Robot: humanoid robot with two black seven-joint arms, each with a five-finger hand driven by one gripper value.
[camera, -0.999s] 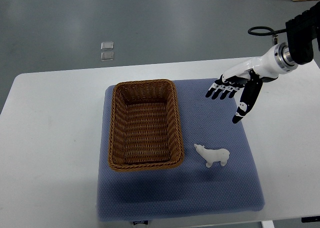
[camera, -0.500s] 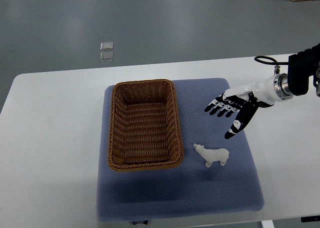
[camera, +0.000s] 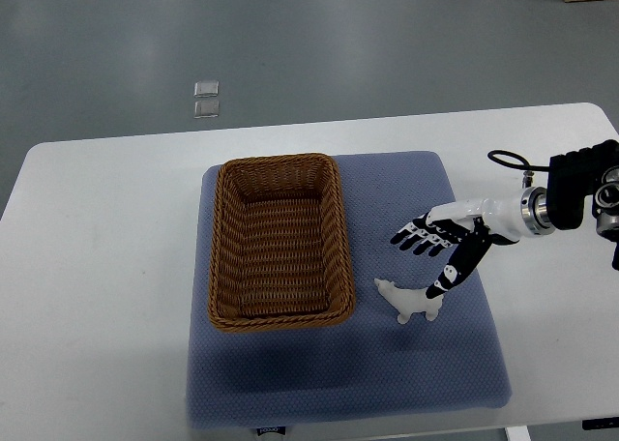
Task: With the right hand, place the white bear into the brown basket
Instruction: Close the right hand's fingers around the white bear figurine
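Change: your right hand (camera: 437, 252) has dropped from up near the mat's far right corner to just over the white bear (camera: 410, 301); its thumb tip now overlaps the bear's rear.
Meaning: you are in the reach; the grasp itself is not yet made.
Hand state: fingers spread wide, holding nothing.
Bear: on the blue mat (camera: 338, 383), just right of the brown basket (camera: 277, 240), outside it.
Basket: holds nothing.
Writing: a small tag on the mat's near edge, too small to read.

I see my right hand (camera: 437, 252) at frame centre-right, arm entering from the right edge, fingers (camera: 414, 236) spread, thumb angled down.
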